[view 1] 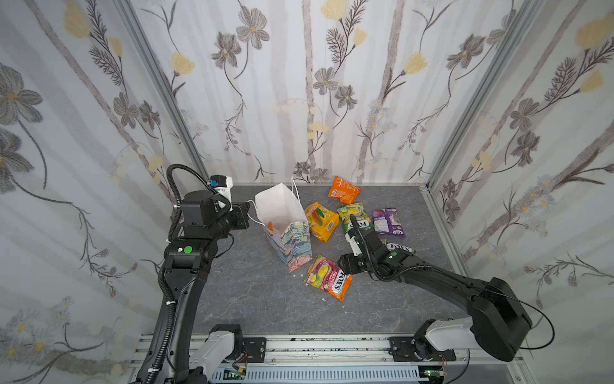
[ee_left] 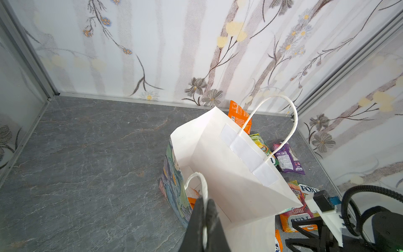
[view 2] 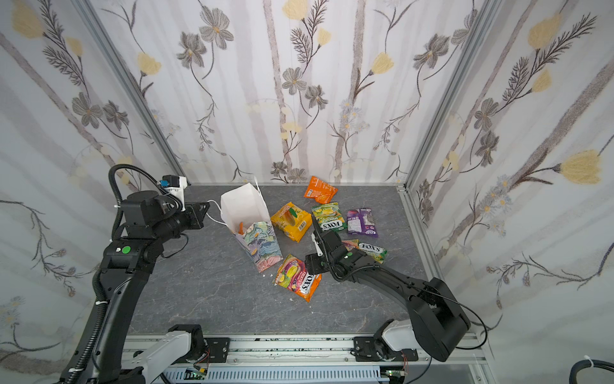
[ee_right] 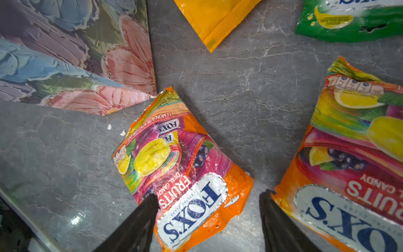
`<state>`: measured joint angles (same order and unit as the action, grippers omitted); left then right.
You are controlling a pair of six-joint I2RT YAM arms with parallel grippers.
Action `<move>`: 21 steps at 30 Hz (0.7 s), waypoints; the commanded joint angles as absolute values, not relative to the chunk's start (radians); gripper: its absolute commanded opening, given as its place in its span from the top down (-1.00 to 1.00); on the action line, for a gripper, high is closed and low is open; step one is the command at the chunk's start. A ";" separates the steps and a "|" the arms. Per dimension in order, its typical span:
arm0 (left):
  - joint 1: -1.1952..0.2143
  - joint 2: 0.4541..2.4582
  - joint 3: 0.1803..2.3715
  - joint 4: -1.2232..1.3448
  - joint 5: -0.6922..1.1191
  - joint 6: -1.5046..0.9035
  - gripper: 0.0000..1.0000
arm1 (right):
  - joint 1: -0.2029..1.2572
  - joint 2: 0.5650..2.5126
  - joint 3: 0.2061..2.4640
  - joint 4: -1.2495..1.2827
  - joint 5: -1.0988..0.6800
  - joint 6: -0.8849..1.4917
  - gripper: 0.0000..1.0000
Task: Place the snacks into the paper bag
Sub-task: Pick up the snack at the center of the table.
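Pinches the white cord handle (ee_left: 196,176) of the paper bag (view 1: 292,242) tight in the closed left hand (ee_left: 205,203), apparently to steady the bag upright on the bench (view 1: 259,289) with its mouth pulled wide for loading. Holds the right hand (ee_right: 209,195) spread apart, low astride the pink-yellow FOX'S packet (ee_right: 181,157) lying flat just beside the bag's base, seemingly lined up to close on it.

Bright even light, soft shadows, glossy glare, edges warped
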<state>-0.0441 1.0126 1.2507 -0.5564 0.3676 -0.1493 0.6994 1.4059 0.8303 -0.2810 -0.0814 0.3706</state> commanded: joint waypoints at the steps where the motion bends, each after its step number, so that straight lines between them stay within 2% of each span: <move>1: -0.043 1.012 1.257 -0.535 0.367 -0.145 1.00 | 0.688 1.466 0.862 -0.315 -0.149 0.244 -0.56; 12: -0.043 1.012 1.261 -0.540 0.363 -0.142 1.00 | 0.632 1.612 0.896 -0.321 -0.304 0.152 -0.54; 21: -0.043 1.006 1.261 -0.546 0.354 -0.135 1.00 | 0.608 1.703 0.905 -0.322 -0.330 0.124 -0.50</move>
